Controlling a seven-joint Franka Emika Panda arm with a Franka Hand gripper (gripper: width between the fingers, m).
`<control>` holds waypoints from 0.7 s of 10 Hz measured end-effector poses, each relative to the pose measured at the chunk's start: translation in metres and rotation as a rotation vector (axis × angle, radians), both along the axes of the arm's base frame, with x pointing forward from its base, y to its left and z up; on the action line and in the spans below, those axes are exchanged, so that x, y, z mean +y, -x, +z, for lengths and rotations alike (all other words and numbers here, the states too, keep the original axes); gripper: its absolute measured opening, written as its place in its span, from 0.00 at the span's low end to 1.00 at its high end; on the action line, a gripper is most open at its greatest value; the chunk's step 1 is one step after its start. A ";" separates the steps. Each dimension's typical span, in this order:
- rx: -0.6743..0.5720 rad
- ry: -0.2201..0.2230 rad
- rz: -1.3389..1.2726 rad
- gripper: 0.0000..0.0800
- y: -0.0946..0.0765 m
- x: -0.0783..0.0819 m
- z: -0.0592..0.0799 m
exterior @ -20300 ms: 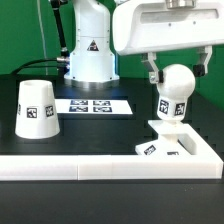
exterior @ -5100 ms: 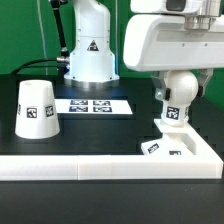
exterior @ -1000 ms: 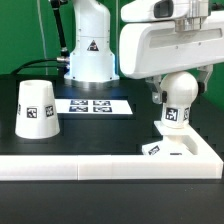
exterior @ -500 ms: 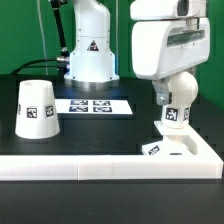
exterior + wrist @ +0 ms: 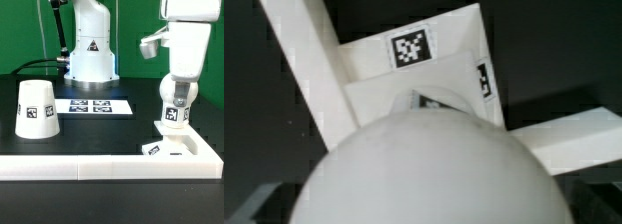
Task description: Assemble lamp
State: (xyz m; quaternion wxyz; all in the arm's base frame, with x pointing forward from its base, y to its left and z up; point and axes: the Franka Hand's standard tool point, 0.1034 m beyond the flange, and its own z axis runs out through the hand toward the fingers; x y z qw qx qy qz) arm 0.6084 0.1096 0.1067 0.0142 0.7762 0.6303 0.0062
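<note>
Exterior view.
- Tabletop: black and flat, it carries everything listed below.
- Shade: white, tapered and cup-like. It stands mouth down toward the exterior view's left, with two square tags facing the camera. It is well apart from the other lamp parts.
- Marker board: a thin white strip of tags lying flat between the shade and the bulb, in front of the robot pedestal.
- Base: a flat white square toward the exterior view's right. A tag shows on its near edge, and it sits just behind the white rail that runs along the front.
- Bulb: upright on the base with its round head uppermost. A tag shows on its body.
- Arm: a white housing that hangs directly over the bulb.
- Jaws: spread to their widest and lowered around the bulb's head — whether a pad touches the head cannot be told from this angle.

Wrist view.
- Bulb: its rounded white head fills the near part of the picture, seen from straight above.
- Base: visible beyond the head, with one tag on its flat face and another at its edge.
- White rail: a long white bar lying against one side of the base. A second white bar meets the base on another side.
- Jaws: a finger shows at each lower corner, either side of the bulb's head.
</note>
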 end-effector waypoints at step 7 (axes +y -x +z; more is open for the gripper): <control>-0.027 0.010 0.207 0.86 -0.006 -0.010 0.003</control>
